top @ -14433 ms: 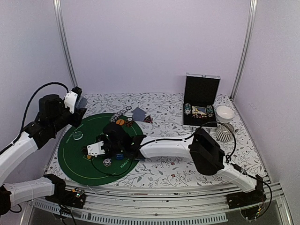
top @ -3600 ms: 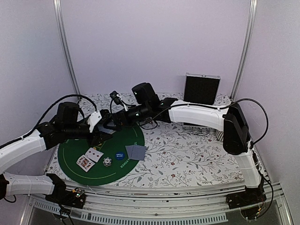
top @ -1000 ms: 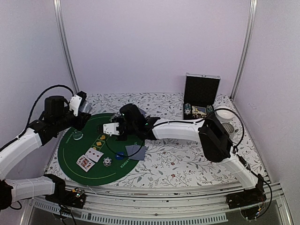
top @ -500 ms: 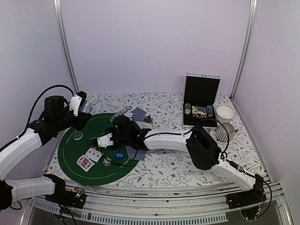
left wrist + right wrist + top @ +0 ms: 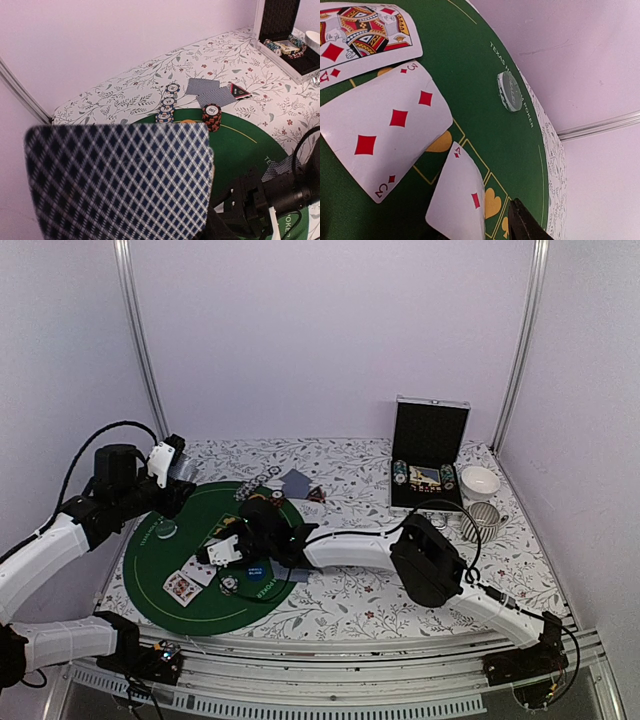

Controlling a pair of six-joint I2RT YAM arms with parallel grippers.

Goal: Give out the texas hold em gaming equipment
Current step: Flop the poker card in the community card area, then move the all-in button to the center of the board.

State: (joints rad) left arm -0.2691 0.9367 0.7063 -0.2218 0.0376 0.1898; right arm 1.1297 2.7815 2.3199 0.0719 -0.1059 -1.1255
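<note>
Top view, step: I am dealing cards onto the green mat (image 5: 150, 555). My right tool (image 5: 222, 551) is low over it beside the face-up cards (image 5: 192, 578), and my left tool (image 5: 172, 468) is raised at the mat's far-left edge.
Top view, chips: a few chips and the blue disc (image 5: 256, 568) lie on the mat near the right tool.
Top view, containers: the case (image 5: 430, 430) stands open on the worktop (image 5: 360, 595) with chip rolls and a small box inside. I cannot tell whether the white bowl (image 5: 480, 480) or the ribbed cup (image 5: 480, 523) holds anything.
Left wrist, tool: closed on a deck of blue-backed cards (image 5: 120, 180), which hides my fingers.
Left wrist, undealt: chip stacks (image 5: 167, 102), face-down cards (image 5: 207, 87) and the triangular marker (image 5: 240, 91) wait at the mat's far edge.
Right wrist, tool: opening to release the ace of diamonds (image 5: 460, 200), just beside the 3 of diamonds (image 5: 385, 130). I cannot tell whether its free end touches the mat.
Right wrist, next: I judge the ace must go down flat, then the jaws lift clear without dragging the 3.
</note>
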